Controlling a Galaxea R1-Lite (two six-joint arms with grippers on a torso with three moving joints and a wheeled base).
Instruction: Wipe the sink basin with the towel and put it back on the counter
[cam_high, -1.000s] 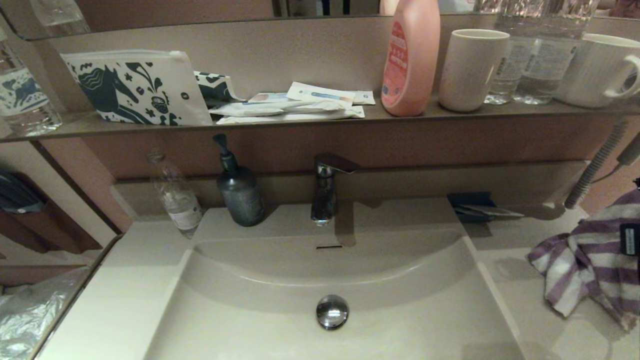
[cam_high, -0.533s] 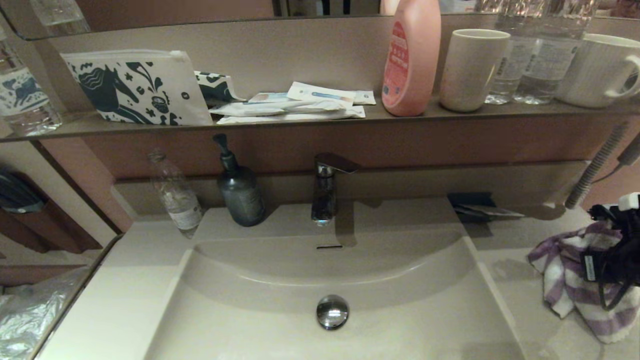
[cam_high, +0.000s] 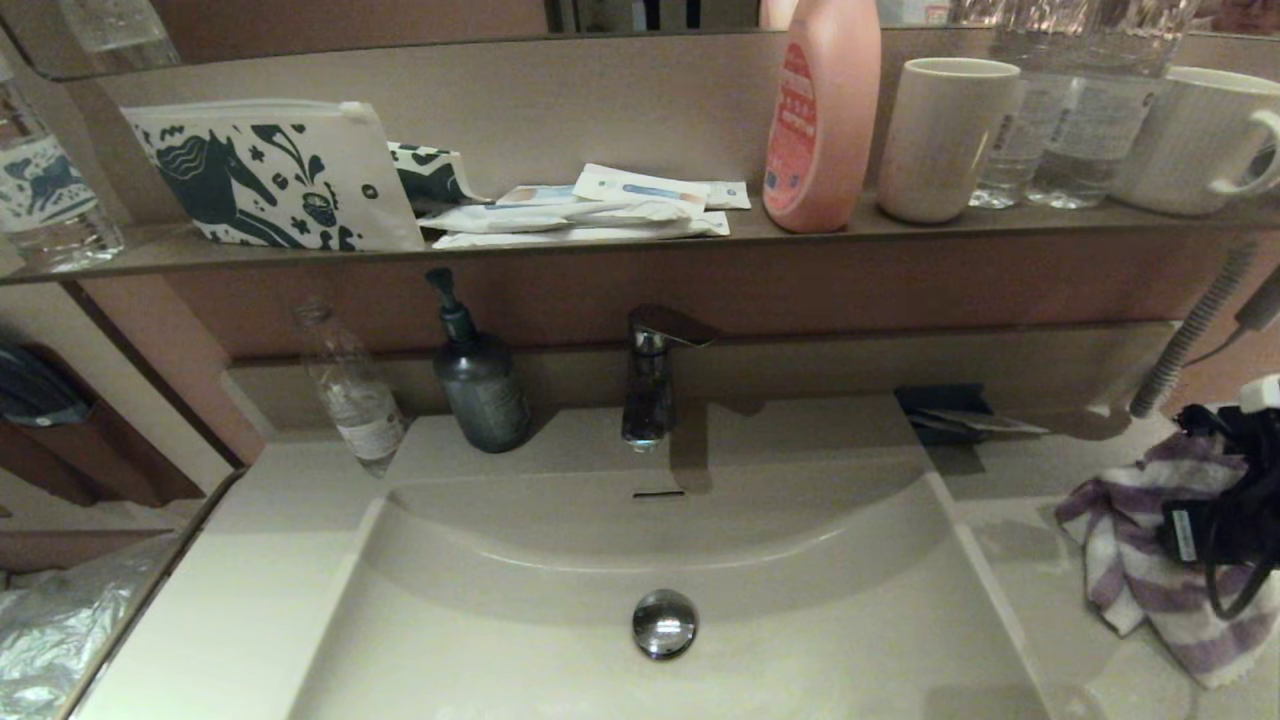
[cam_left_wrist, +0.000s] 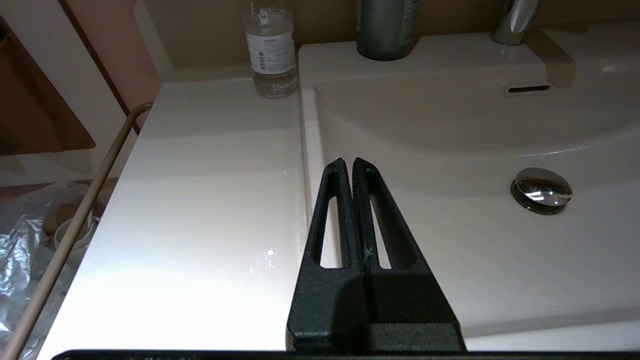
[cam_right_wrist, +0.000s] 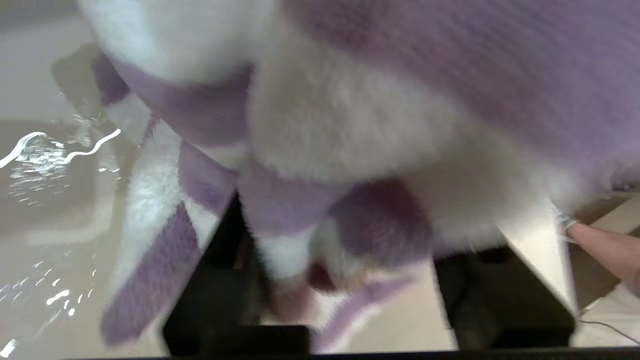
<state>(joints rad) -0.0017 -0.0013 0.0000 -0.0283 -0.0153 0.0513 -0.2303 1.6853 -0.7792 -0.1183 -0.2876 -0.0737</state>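
The purple-and-white striped towel (cam_high: 1130, 575) lies crumpled on the counter (cam_high: 1030, 480) to the right of the sink basin (cam_high: 520, 560). My right gripper (cam_high: 1215, 530) sits on the towel's right part at the edge of the head view. In the right wrist view its fingers (cam_right_wrist: 215, 285) stand wide apart, open, with the towel (cam_right_wrist: 350, 125) bunched between and over them. The basin holds only its chrome drain plug (cam_high: 664, 623). My left gripper (cam_left_wrist: 348, 162) is shut and empty, hovering over the basin's left rim (cam_left_wrist: 305, 150).
A faucet (cam_high: 650, 380), a dark pump bottle (cam_high: 480, 385) and a clear bottle (cam_high: 350, 395) stand behind the basin. The shelf (cam_high: 600, 245) above carries a horse-print pouch, a pink bottle and cups. A hose (cam_high: 1190, 335) hangs at the right. A rail (cam_left_wrist: 75, 225) borders the left counter.
The towel has dropped from a raised, spread hang into a lower crumpled heap on the counter. The right gripper has come into the head view over it and hardly moved since.
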